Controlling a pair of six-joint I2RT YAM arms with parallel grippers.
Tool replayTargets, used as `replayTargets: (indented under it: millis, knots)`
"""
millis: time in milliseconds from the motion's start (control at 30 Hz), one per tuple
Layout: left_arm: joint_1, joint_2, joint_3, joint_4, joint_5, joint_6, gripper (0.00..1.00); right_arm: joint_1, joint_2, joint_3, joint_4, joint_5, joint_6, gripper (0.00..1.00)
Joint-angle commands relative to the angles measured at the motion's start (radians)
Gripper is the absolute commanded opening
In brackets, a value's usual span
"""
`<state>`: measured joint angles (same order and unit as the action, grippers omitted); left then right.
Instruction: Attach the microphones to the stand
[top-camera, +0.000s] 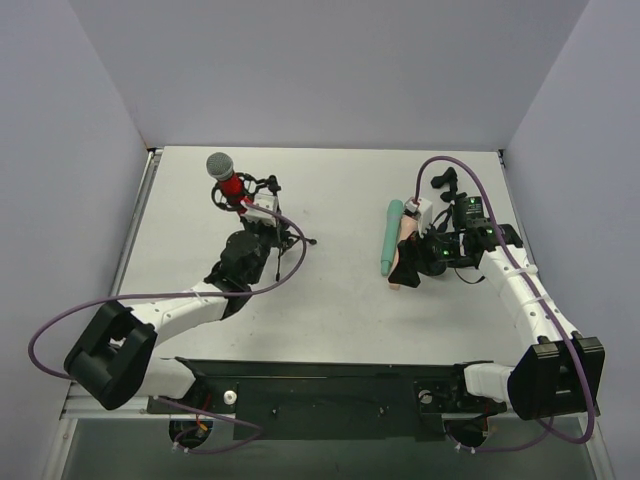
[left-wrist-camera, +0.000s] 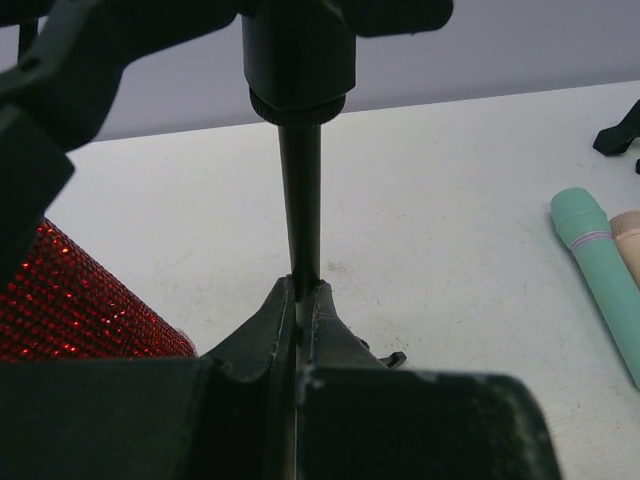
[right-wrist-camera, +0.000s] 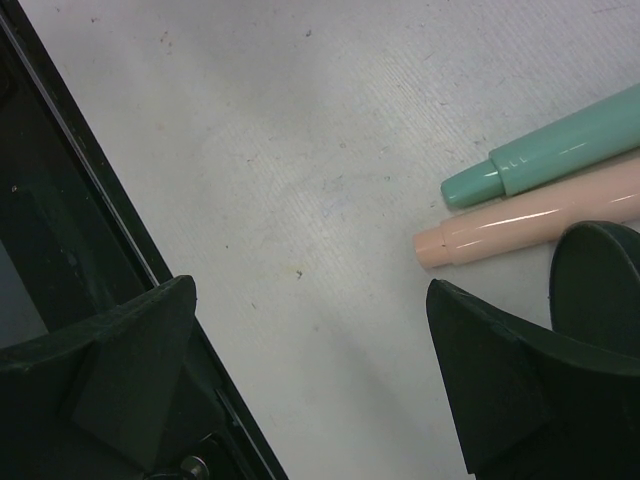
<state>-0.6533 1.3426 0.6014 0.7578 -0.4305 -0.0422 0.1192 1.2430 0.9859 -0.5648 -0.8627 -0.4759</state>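
ok, left gripper (left-wrist-camera: 298, 305) is clamped on the thin black pole of the black tripod stand (left-wrist-camera: 300, 190). the red sequined microphone with grey mesh head (top-camera: 226, 176) sits at the stand's top and looks mounted, though the clip is hard to make out. right gripper (right-wrist-camera: 320, 385) is spread wide over the grey bench (right-wrist-camera: 300, 150) with nothing between its fingers. the glossy peach-pink stick microphone (right-wrist-camera: 530, 222) and the mint-green stick microphone (right-wrist-camera: 565, 145) lie close side by side, well apart from the stand. my read: peach-pink gets picked next. its end lies past one finger, not in the gap, so centre the gap across its body and grip mid-length. there's little room beside mint-green, so expect a nudge. hold the left clamp firm so the stand doesn't tip.
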Motion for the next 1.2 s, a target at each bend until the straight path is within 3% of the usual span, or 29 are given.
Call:
replayTargets:
  millis: [0,100,433,667,900,1167]
  knots:
    - [0.070,-0.062,0.009,0.074,0.122,0.016,0.00,0.004,0.004,0.037,-0.035,-0.035,-0.030,0.93]
    - [0.125,-0.092,0.001,0.083,0.249,0.002,0.00,0.004,0.006,0.039,-0.041,-0.035,-0.035,0.93]
    - [0.285,-0.108,0.021,0.106,0.456,0.083,0.00,0.004,0.010,0.043,-0.052,-0.038,-0.044,0.93]
    - [0.475,0.030,0.174,0.095,0.617,0.065,0.00,0.005,0.009,0.048,-0.064,-0.038,-0.053,0.93]
    - [0.607,0.206,0.313,0.109,0.673,0.091,0.00,0.007,0.016,0.049,-0.072,-0.038,-0.061,0.93]
    - [0.649,0.403,0.403,0.187,0.677,0.090,0.00,0.008,0.035,0.054,-0.087,-0.030,-0.075,0.93]
